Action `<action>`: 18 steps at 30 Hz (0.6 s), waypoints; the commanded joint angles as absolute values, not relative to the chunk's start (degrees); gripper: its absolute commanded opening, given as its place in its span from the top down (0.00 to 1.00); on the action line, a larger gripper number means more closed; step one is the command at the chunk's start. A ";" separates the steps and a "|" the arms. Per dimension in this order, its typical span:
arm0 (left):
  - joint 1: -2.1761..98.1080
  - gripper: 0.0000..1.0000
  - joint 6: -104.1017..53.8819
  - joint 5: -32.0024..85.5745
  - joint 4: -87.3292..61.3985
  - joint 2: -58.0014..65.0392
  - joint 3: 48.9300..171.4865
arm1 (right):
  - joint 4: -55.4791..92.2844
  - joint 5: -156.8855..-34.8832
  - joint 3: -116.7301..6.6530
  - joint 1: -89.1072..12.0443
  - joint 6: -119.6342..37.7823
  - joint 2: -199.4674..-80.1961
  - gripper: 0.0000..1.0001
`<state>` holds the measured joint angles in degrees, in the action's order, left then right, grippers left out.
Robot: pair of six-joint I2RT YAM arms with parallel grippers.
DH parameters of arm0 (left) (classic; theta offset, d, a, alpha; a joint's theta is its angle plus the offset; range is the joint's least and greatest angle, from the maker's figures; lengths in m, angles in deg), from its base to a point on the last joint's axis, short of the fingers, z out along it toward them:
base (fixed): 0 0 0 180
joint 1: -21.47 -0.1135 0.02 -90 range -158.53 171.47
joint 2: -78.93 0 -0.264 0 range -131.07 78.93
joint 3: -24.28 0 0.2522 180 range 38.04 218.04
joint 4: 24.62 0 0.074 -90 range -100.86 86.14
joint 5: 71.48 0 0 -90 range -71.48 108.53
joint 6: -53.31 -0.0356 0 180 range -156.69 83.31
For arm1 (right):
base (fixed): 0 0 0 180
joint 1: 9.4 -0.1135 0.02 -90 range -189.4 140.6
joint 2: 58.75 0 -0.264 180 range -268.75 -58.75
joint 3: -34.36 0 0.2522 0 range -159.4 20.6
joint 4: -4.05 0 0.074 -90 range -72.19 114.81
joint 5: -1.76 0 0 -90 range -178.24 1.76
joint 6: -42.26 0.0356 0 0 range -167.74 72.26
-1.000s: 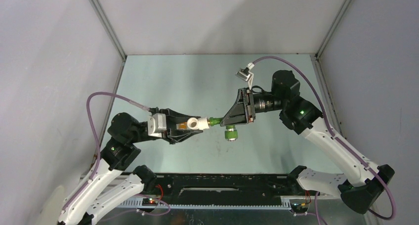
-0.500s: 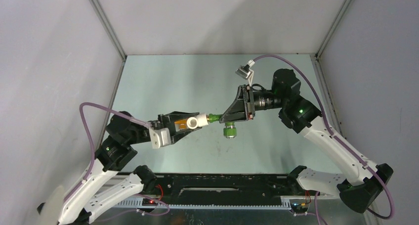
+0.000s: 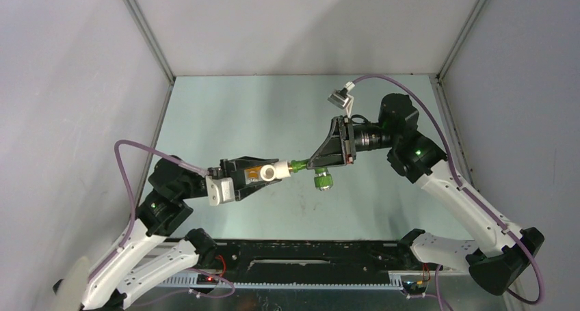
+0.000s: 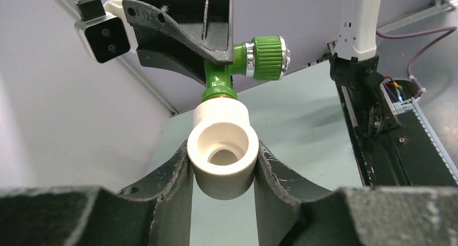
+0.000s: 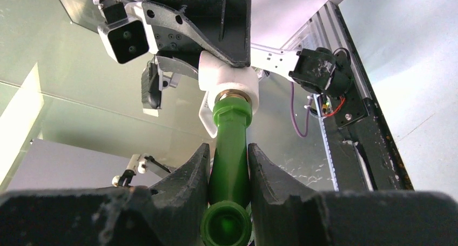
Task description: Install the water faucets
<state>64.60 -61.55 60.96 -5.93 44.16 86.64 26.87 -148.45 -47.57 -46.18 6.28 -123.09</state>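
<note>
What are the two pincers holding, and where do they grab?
The left pincer squeezes the white elbow fitting by its sides. The right pincer clamps the green faucet around its straight body, whose end sits in the fitting.

Glossy green plastic faucet (image 4: 219,85); smooth, matt cream plastic elbow fitting (image 4: 222,148); scuffed matt black plastic jaws.

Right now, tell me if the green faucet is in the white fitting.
In: the green faucet enters the mouth of the white fitting, no gap in either wrist view.
</note>
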 commanded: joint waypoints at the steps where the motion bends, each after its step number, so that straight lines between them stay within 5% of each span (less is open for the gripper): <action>1: 65.13 1.00 -57.00 63.20 -14.32 44.30 85.91 | 23.23 -147.94 -48.15 -46.11 7.46 -122.84 1.00; 18: 65.18 1.00 -58.87 64.48 -12.61 44.66 87.09 | 23.87 -151.21 -48.23 -45.40 5.81 -123.13 1.00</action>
<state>64.64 -57.62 61.70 -11.81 44.93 84.65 25.14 -150.74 -47.57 -45.85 6.69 -123.09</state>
